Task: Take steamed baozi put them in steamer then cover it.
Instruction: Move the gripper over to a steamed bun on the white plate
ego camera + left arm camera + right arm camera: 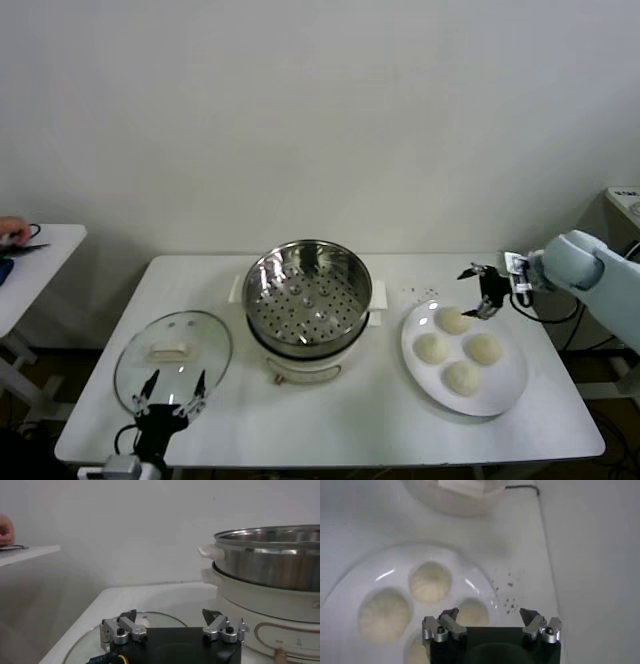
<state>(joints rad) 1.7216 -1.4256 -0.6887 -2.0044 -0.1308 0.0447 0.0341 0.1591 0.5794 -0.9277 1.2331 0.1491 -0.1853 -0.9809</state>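
The steamer (307, 295), a shiny perforated basket on a cream-white base, stands uncovered mid-table. Four steamed baozi (453, 320) lie on a white plate (505, 395) to its right. The glass cover (173, 357) with its cream bar handle lies flat on the left. My right gripper (480, 290) is open and empty, above the plate's far edge by the rear bun. In the right wrist view it (489, 615) hovers over the baozi (472, 612) on the plate (465, 570). My left gripper (172, 388) is open at the cover's near edge. In the left wrist view it (170, 615) faces the cover (160, 621) and steamer (270, 555).
The white table (330, 420) has dark crumbs (420, 292) behind the plate. A white pad (378, 295) sticks out beside the steamer base. A second small table (30, 260) stands at the far left with a hand over it. A wall runs close behind.
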